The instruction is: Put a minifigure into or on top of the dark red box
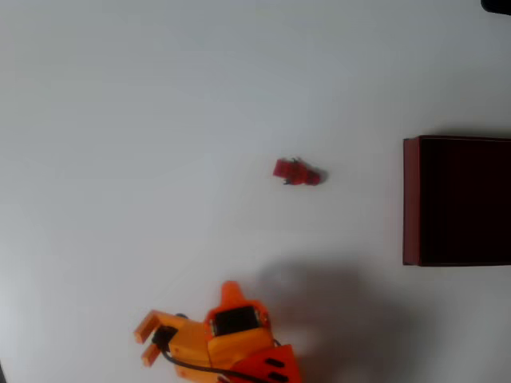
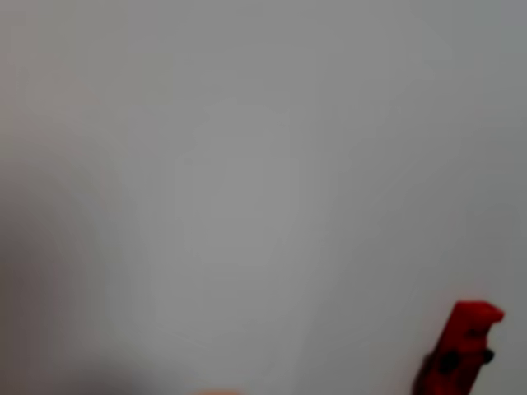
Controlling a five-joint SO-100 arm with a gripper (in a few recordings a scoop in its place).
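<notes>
The minifigure [image 1: 297, 172] is seen lying on its side on the white table [image 1: 160, 120] in the overhead view, near the middle and well apart from the box [image 1: 410, 199], which sits at the right edge with its dark interior open upward. The gripper [image 1: 231, 291] is held low in that view, near the bottom edge, apart from the figure and carrying nothing. Whether its jaws are apart or together cannot be told. In the wrist view a red piece [image 2: 461, 350] is caught at the lower right corner, blurred. The reach is judged to be the step in hand; nothing is grasped yet. Next, the gripper needs to be brought over the figure, opened if need be, and lowered around it.
</notes>
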